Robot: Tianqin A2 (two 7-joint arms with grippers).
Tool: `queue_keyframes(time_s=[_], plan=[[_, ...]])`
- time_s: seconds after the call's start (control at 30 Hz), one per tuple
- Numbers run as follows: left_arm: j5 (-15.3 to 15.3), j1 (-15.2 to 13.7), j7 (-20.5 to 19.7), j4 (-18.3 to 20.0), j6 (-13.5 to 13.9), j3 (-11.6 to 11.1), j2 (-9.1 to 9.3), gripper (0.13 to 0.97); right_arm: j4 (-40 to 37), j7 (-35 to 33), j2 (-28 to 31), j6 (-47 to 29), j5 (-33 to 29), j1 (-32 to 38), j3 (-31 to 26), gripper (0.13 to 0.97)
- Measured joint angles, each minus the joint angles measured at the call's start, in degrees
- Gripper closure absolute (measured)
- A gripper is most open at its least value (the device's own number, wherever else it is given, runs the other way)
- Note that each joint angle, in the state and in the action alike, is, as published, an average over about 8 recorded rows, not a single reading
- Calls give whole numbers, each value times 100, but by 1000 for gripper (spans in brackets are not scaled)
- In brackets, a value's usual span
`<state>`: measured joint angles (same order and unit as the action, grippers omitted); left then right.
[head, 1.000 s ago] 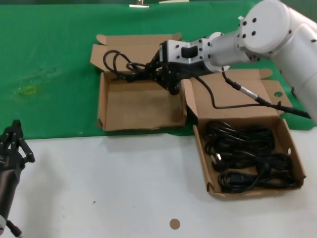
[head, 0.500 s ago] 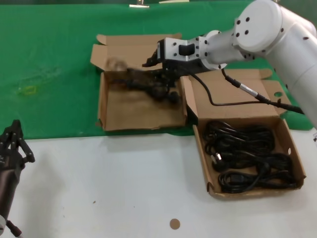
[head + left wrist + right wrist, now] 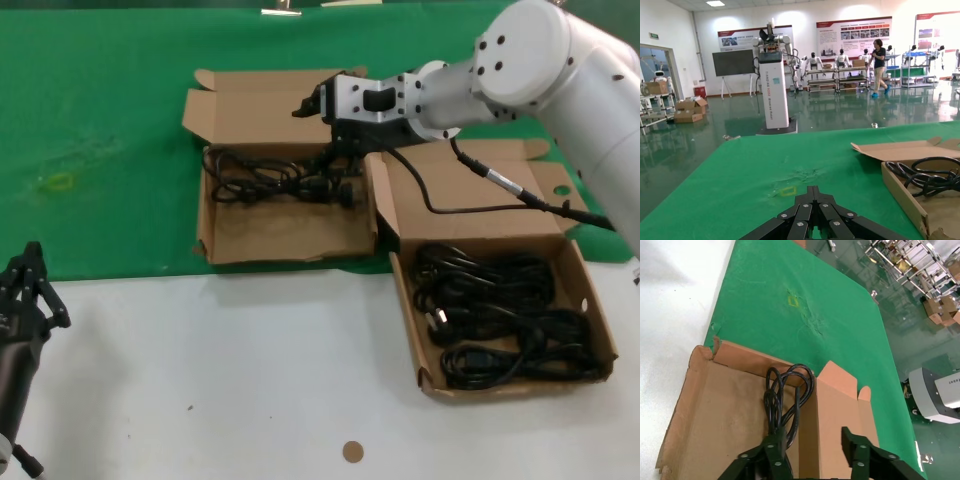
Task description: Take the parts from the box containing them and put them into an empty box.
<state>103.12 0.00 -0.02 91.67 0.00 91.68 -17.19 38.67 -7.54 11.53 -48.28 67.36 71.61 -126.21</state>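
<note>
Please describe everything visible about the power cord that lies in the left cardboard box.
The power cord is thin and black, a loose looped bundle with a moulded plug at its right end. It lies flat on the floor of the left cardboard box, along the far wall below the lid, loops toward the box's left side. The right gripper is above its plug end, jaws open, not holding it.

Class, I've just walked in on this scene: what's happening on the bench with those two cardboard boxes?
The right gripper hangs open over the far end of the left-hand box, where one black cord bundle lies against the back wall, apart from the fingers. The box on the right holds several more coiled cords waiting to be moved. The left gripper sits parked near the table's near left edge.
</note>
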Motion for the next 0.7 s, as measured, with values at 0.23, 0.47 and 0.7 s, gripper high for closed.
queue_keyframes(time_s=[0.23,0.47,0.7], plan=[[0,0,0,0,0,0,0,940,98,14,11,90,66,-134,65,680],[0,0,0,0,0,0,0,892,466,67,50,424,315,-631,304,487],[0,0,0,0,0,0,0,848,945,135,101,861,639,-1279,617,346]])
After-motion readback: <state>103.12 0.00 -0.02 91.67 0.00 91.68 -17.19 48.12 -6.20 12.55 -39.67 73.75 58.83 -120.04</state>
